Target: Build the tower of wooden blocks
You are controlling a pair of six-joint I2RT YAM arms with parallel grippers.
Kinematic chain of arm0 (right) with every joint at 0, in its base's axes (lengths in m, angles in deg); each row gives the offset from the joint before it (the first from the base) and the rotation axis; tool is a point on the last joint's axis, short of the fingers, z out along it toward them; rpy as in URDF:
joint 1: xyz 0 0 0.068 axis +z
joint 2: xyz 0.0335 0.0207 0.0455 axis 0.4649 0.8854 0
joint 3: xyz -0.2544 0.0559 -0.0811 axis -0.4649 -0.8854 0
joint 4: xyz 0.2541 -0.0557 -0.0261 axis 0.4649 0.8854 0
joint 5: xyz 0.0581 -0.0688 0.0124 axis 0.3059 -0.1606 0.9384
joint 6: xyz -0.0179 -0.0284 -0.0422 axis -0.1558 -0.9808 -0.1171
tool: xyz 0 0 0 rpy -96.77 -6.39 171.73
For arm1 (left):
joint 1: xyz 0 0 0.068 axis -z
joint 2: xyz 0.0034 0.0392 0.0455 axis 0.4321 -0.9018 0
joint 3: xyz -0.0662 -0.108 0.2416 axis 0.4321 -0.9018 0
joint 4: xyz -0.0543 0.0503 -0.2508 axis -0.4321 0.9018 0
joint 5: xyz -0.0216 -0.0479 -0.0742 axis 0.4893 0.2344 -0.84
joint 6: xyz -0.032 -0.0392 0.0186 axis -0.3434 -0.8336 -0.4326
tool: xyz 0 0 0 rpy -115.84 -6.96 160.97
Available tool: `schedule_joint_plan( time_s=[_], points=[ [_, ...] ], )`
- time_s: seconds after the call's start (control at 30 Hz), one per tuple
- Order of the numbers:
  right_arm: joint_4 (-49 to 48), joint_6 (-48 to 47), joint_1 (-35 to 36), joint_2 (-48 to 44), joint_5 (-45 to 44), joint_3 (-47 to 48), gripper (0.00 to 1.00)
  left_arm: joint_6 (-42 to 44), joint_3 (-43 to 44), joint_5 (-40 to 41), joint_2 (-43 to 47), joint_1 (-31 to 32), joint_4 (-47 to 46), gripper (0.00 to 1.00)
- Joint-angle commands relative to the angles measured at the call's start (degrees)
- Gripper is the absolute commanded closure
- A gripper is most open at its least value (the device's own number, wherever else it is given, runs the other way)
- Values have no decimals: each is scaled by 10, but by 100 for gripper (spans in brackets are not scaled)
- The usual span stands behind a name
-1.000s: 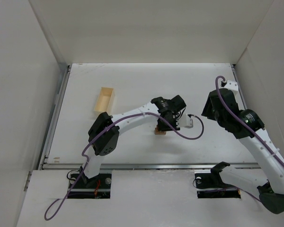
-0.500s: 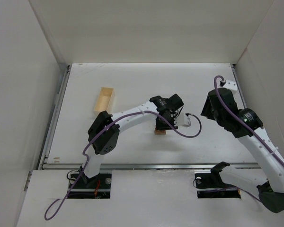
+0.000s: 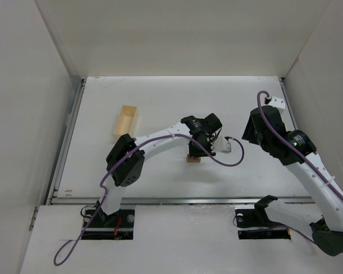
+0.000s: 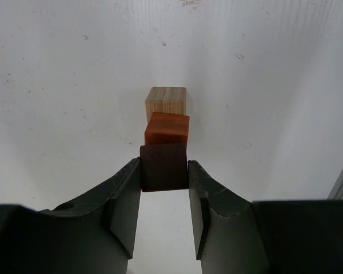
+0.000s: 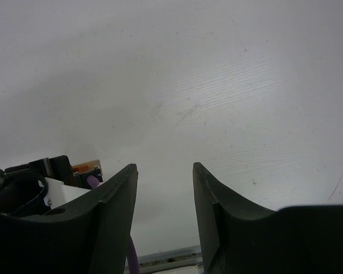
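Left end effector (image 4: pixel 164 174) grips the dark brown cube (image 4: pixel 164 162) over the orange cube (image 4: pixel 167 130) stacked on the tan block (image 4: pixel 166 101); only lowering and release seem left. Right end effector (image 5: pixel 164 171) gapes empty.

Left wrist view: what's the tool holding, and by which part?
The left tool holds the dark brown cube, clamped by its two opposite side faces. The right tool holds nothing.
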Motion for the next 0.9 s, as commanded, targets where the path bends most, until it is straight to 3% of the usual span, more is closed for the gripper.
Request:
schedule_joint_plan(
  time_s=[0.0, 0.87],
  points=[
    [-20, 5, 0, -1, 0, 1, 51, 10, -4, -13, 8, 0, -3, 100],
    [-20, 5, 0, -1, 0, 1, 49, 10, -10, -13, 8, 0, -3, 100]
  ],
)
